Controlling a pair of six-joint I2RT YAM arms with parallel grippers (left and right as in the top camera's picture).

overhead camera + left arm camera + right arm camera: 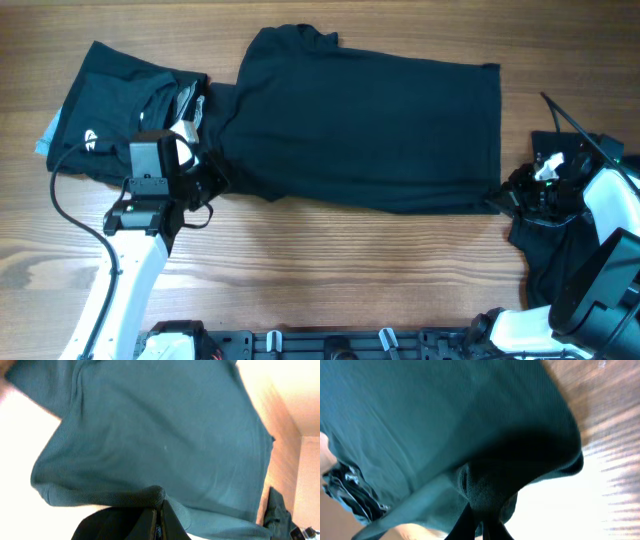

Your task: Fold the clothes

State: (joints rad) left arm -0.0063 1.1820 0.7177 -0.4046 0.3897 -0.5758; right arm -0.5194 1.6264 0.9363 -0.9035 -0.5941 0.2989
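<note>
Two bunched garments [112, 118] — either side of shirt [370, 130]

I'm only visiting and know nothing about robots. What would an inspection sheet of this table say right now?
Surface: wooden table, bare wood in front of the shirt.
Job's things: spread shirt lies flat in the middle; folded pile with a white logo sits at the left; dark garment lies partly under the right arm.
Clutter: pale blue bit at the pile's left edge, too small to identify.
Grippers: left gripper is shut on the shirt's near left corner; right gripper is shut on its near right corner.
Cables: black cable loops beside the left arm; thin cable runs by the right arm.
Surroundings: dark rail along the near edge.
</note>
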